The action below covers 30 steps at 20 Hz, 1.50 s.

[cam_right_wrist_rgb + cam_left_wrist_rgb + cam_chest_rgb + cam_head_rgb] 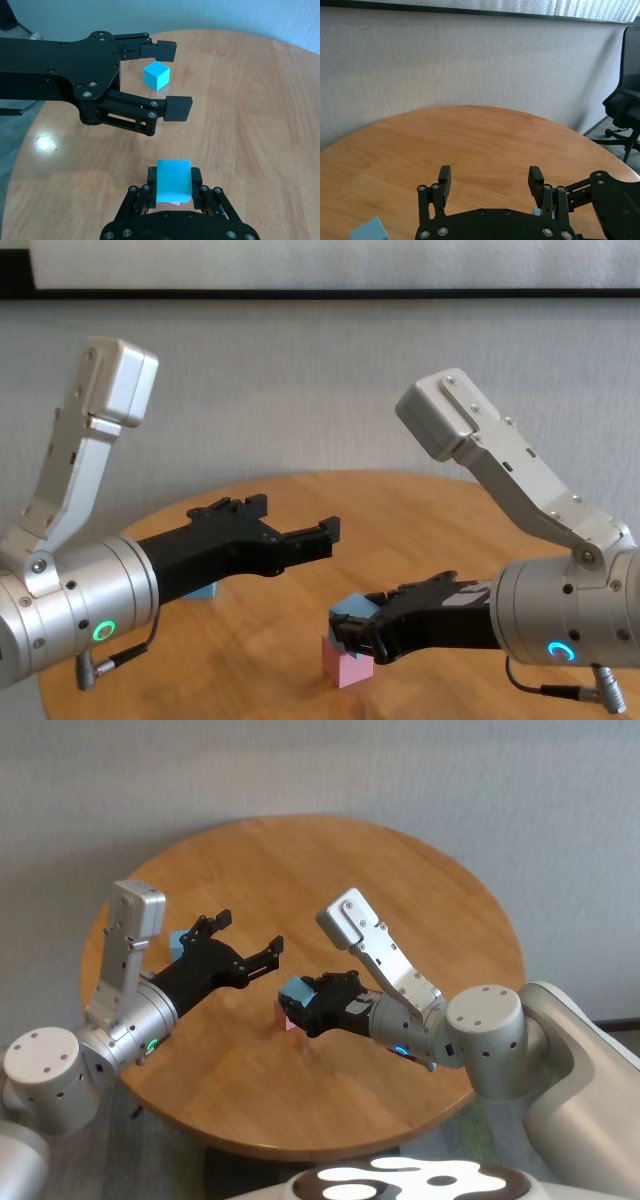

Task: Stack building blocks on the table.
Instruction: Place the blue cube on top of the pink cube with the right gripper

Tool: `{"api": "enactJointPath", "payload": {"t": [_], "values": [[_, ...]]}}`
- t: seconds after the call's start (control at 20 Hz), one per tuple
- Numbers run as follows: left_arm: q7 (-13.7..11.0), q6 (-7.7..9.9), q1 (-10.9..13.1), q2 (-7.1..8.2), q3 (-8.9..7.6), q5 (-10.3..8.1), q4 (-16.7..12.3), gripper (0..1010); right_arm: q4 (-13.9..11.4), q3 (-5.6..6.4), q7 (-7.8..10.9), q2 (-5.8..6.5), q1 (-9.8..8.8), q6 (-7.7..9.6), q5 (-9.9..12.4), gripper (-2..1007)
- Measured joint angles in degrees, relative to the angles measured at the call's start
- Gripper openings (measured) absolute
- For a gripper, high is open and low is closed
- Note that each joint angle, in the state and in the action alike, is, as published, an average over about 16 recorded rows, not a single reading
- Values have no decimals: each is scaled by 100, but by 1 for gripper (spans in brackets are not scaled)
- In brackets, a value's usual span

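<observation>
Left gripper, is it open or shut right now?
Open. The left gripper shows its two fingers spread wide apart with nothing between them, above the table.

— What sort of place is this?
— An office, it seems: a round honey-brown wooden desk (pixel 470 145) by a pale textured wall (pixel 470 60), with a black wheeled swivel chair (pixel 624 110) on grey carpet (pixel 170 1145).

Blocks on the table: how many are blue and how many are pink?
Blue blocks: 2, one in the right gripper at, one loose beside the open left gripper at.
Pink blocks: 1.
Total: 3.
</observation>
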Motion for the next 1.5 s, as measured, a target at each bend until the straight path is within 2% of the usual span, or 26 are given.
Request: {"api": "enactJointPath", "payload": {"t": [0.85, 1.5], "values": [[0, 0, 0, 0, 0, 0, 0, 1000, 83, 119, 89, -158, 0, 65, -146, 357], [0, 0, 0, 0, 0, 0, 0, 1000, 116, 144, 149, -212, 5, 52, -212, 358]]}}
